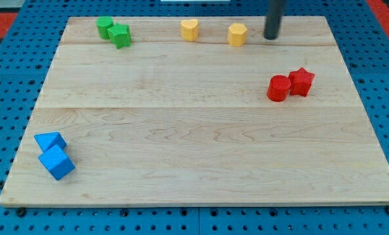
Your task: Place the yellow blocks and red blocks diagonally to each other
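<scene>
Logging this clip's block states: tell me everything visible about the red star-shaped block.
The red star block is a small, matte, solid-coloured piece with a star-like top outline and upright sides. It sits flat on the wooden board at the view's right, in the upper half. Its left side touches, or nearly touches, the red cylinder. My tip stands apart from it, toward the view's top, beside the right yellow block.

Rod: plain straight cylinder, dark grey to black, smooth matte surface. No markings, screws or cables visible. My tip (271,37) ends blunt, flat-cut.
</scene>
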### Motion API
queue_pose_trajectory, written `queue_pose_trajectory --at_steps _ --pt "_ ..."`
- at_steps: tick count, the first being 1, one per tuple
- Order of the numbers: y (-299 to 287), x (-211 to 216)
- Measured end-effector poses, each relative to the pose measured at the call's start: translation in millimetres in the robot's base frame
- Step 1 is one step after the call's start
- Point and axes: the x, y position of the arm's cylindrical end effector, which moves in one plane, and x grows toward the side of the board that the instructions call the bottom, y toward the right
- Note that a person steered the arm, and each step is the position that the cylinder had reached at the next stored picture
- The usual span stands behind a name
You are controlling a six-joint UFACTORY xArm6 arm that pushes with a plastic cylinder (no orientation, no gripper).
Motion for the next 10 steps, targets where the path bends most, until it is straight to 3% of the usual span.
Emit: queue_pose_trajectory --at_steps 2,3,4,5,7,8,9,10 --pt "62.4 67.5" --pt "39.2 88.1" --pt "55.0 112.4" --pt "43.8 113.6" --pt "-73.8 157.2" --pt "-132.3 159.8" --pt "-198.1 157.6" --pt "-214.1 116.1"
